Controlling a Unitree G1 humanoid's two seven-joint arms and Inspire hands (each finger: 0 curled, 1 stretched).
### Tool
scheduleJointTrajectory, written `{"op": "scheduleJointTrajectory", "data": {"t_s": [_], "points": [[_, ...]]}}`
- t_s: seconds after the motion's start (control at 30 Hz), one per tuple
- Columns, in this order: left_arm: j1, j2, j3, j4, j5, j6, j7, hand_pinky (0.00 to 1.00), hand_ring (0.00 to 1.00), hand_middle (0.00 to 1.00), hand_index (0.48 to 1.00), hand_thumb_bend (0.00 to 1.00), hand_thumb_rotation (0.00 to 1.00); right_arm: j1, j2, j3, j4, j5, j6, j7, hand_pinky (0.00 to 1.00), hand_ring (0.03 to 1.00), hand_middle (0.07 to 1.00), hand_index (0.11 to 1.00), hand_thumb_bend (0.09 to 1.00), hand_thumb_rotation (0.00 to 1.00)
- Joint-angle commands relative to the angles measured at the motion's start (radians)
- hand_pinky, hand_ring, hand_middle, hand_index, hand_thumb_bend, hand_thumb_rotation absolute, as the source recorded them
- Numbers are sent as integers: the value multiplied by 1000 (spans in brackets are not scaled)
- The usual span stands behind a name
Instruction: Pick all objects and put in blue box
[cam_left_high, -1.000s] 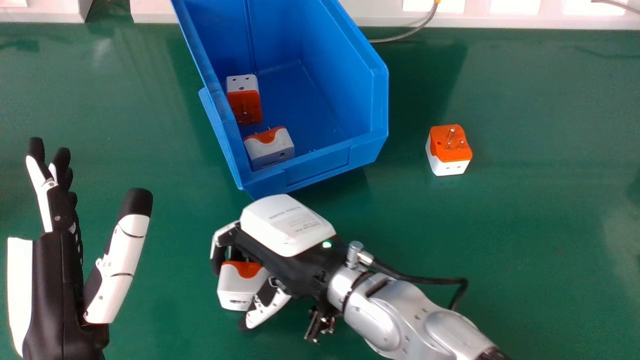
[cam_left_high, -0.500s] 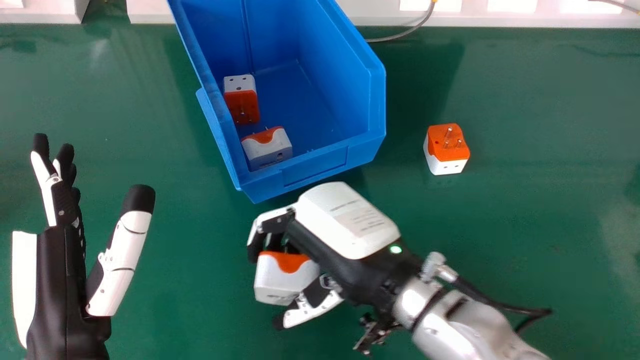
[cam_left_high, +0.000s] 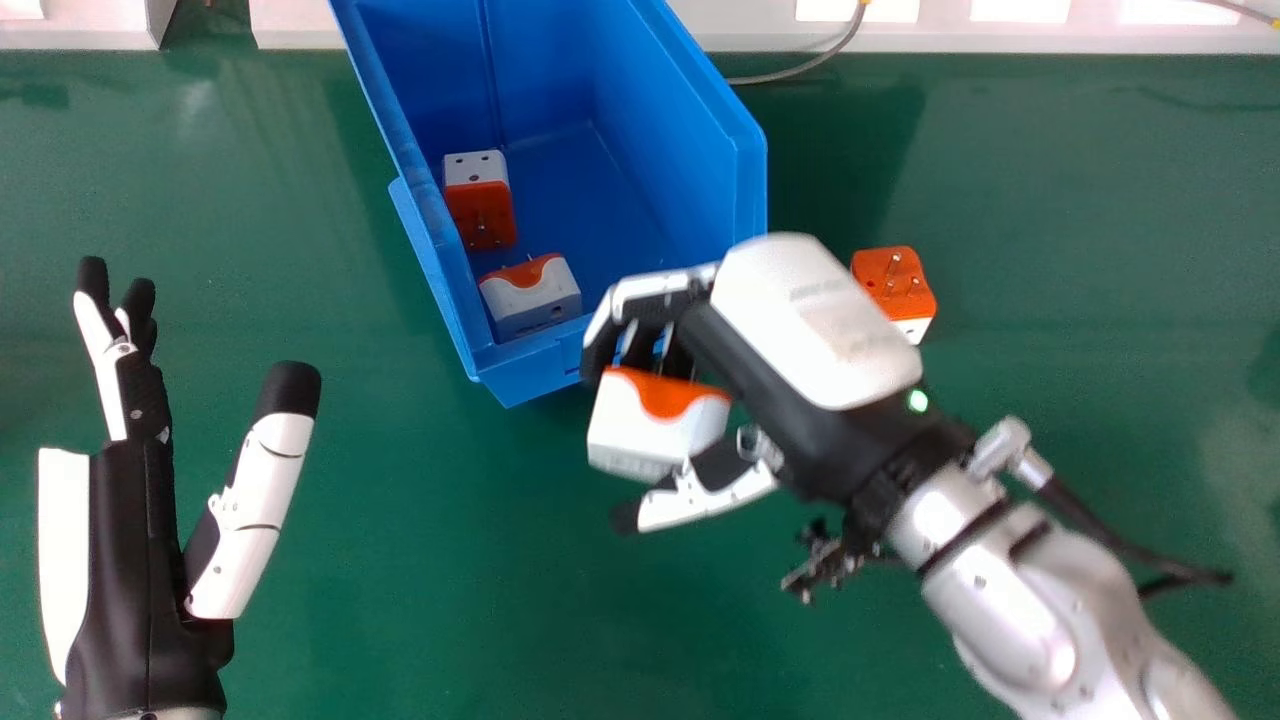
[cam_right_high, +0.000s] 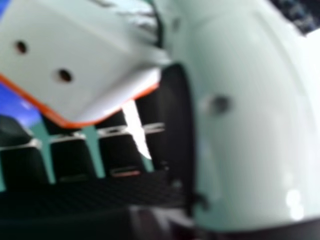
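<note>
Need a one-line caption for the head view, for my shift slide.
Right hand grips an orange-and-white adapter near the blue box; two adapters inside, one on the table.

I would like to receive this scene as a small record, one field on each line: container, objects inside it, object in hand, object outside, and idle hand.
Container: blue box, on the green table
Inside: two orange-and-white plug adapters
In hand: third adapter, gripped by the right hand
Outside: fourth adapter, right of the box, partly hidden by the right hand
Idle: left hand, open, at the head view's left
</note>
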Motion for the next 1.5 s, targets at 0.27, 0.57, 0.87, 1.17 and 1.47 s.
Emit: {"op": "scheduleJointTrajectory", "data": {"t_s": [0.27, 0.57, 0.87, 1.17, 1.47], "points": [[6, 10, -4, -27, 30, -6, 9, 1000, 1000, 1000, 1000, 647, 865, -289, 63, -2, 236, -52, -8, -110, 118, 164, 392, 510, 505, 0], [23, 13, -9, -39, 33, -11, 4, 1000, 1000, 1000, 1000, 613, 868, -554, 149, 32, 569, -65, 11, -172, 261, 358, 446, 523, 509, 0], [42, 7, -14, -53, 27, -10, 4, 1000, 1000, 1000, 1000, 626, 865, -788, 213, 100, 917, -102, 41, -264, 294, 395, 493, 507, 513, 0], [68, 2, -24, -69, 25, -4, 3, 1000, 1000, 1000, 1000, 654, 866, -917, 267, 142, 1125, -102, 86, -284, 299, 451, 576, 530, 484, 0], [78, -3, -26, -77, -4, -14, -3, 1000, 1000, 1000, 1000, 680, 853, -980, 295, 185, 1239, -106, 115, -299, 289, 440, 553, 529, 487, 0]]}}
